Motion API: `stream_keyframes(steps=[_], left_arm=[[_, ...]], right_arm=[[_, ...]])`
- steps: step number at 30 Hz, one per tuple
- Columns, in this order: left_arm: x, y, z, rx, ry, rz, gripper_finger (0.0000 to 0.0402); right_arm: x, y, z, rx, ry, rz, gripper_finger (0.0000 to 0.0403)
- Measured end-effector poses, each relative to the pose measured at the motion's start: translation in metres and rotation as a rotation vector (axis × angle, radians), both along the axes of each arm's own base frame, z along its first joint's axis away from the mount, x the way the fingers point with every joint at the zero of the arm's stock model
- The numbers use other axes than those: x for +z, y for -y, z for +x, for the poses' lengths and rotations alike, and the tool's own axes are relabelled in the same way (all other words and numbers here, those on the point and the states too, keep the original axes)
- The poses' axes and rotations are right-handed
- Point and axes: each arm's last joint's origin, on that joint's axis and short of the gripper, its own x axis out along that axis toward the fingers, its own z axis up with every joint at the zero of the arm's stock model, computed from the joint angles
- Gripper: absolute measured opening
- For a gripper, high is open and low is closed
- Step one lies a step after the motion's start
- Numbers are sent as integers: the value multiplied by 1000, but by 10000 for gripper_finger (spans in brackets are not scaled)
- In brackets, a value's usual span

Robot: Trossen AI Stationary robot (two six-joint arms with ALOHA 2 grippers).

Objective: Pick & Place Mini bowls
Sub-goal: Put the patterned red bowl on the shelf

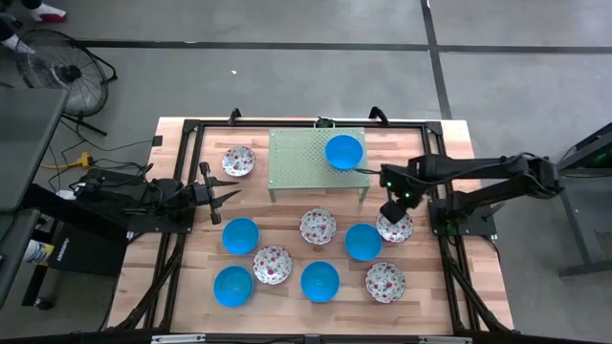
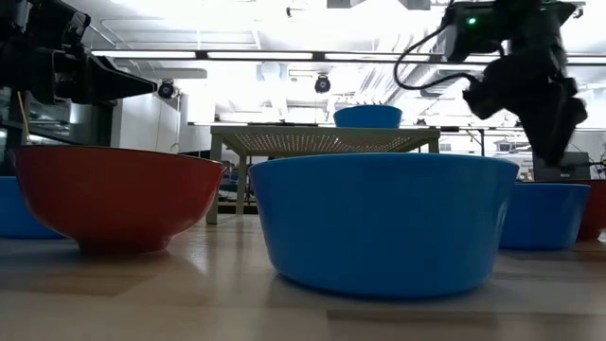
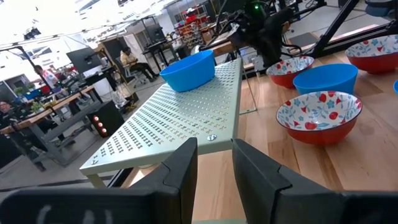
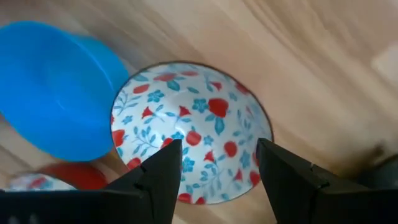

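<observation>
Several mini bowls, bright blue or white with a red floral pattern, rest on their bases on the wooden table. One blue bowl (image 1: 343, 151) stands on the green perforated stand (image 1: 306, 167). My right gripper (image 1: 394, 208) points down, open, above a floral bowl (image 1: 396, 229) at the table's right. In the right wrist view this floral bowl (image 4: 189, 127) lies below the open gripper (image 4: 217, 165) and nothing is between the fingers. My left gripper (image 1: 225, 196) waits level at the table's left, open and holding nothing, with the stand (image 3: 180, 118) in front of the gripper (image 3: 214, 165).
A blue bowl (image 1: 363, 242) sits close to the left of the floral bowl under my right gripper, and also shows as a blue bowl (image 4: 53, 93) in the wrist view. More bowls (image 1: 317, 226) fill the table's middle and near part. One floral bowl (image 1: 238, 161) lies left of the stand.
</observation>
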Motion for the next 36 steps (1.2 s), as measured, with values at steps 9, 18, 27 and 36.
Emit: stream_keyframes(steps=[9, 18, 27, 36], left_arm=[[0, 0, 0, -1, -1, 0, 97], [0, 0, 0, -1, -1, 0, 97], [0, 0, 0, -1, -1, 0, 97], [0, 0, 0, -1, -1, 0, 97]], right_arm=[[-13, 18, 17, 337, -12, -30, 195], [-20, 24, 20, 586, -1, -71, 195], [-20, 24, 24, 738, 78, -93, 195], [-26, 24, 24, 814, 108, -105, 195]])
